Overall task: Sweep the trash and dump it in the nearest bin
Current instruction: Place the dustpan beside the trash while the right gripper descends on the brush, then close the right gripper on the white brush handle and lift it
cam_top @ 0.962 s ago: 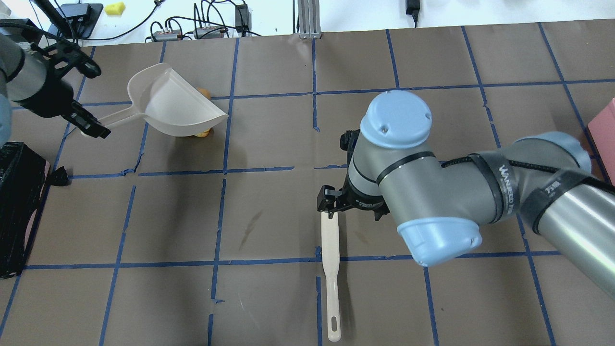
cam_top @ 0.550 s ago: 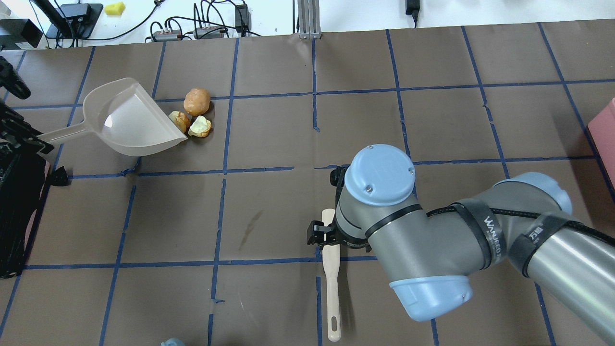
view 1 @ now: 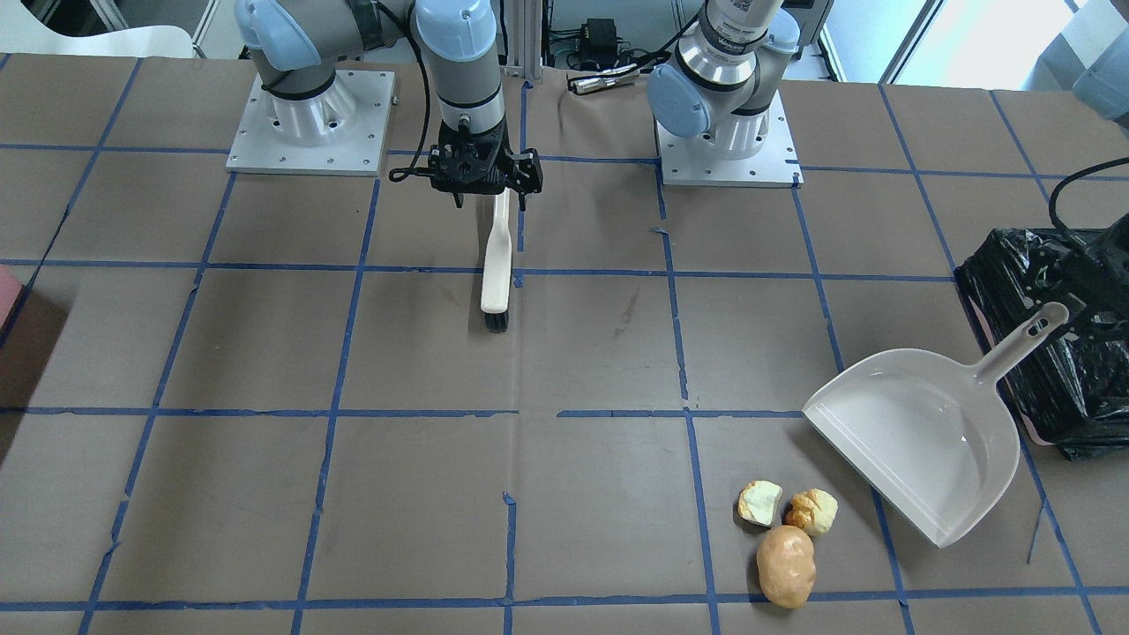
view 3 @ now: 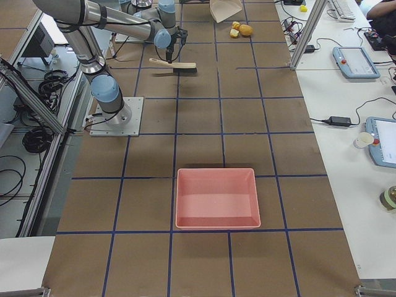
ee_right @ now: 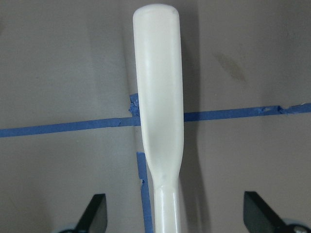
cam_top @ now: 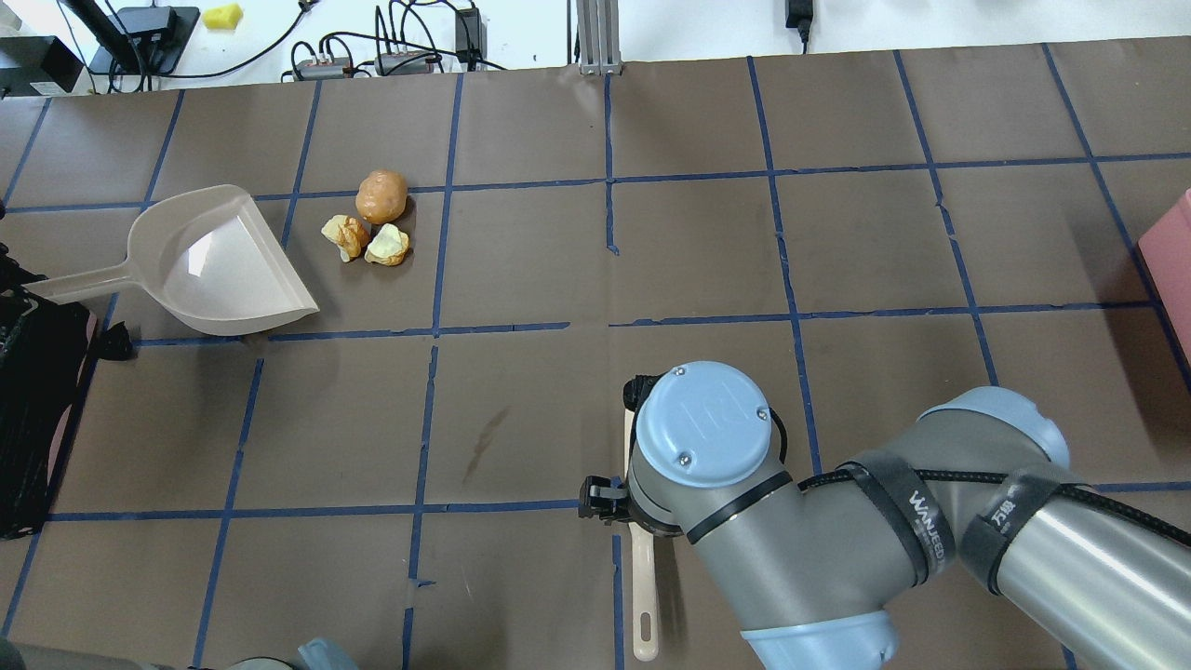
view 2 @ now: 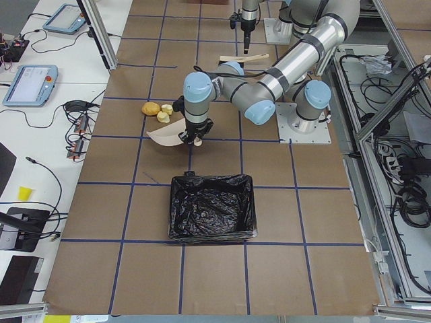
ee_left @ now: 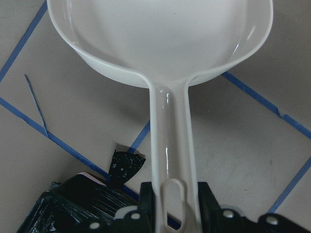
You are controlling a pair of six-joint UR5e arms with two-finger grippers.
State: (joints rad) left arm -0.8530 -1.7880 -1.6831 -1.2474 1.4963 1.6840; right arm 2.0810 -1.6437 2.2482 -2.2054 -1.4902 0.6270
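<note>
White lettering, seemingly "WANZEED", on the black strap [cam_top: 930,538] around the right arm [cam_top: 1079,568]

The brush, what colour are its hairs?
Black bristles, best seen in the exterior front-facing view.

A pale dustpan [cam_top: 219,270] shows at the left, its open lip near the trash [cam_top: 370,226] but apart from it: a tan potato-shaped piece [cam_top: 381,195] with two smaller chunks just beside. The black-bagged bin [cam_top: 33,419] sits at the left edge – the right arm [cam_top: 791,521] hides most of a cream brush's head
</note>
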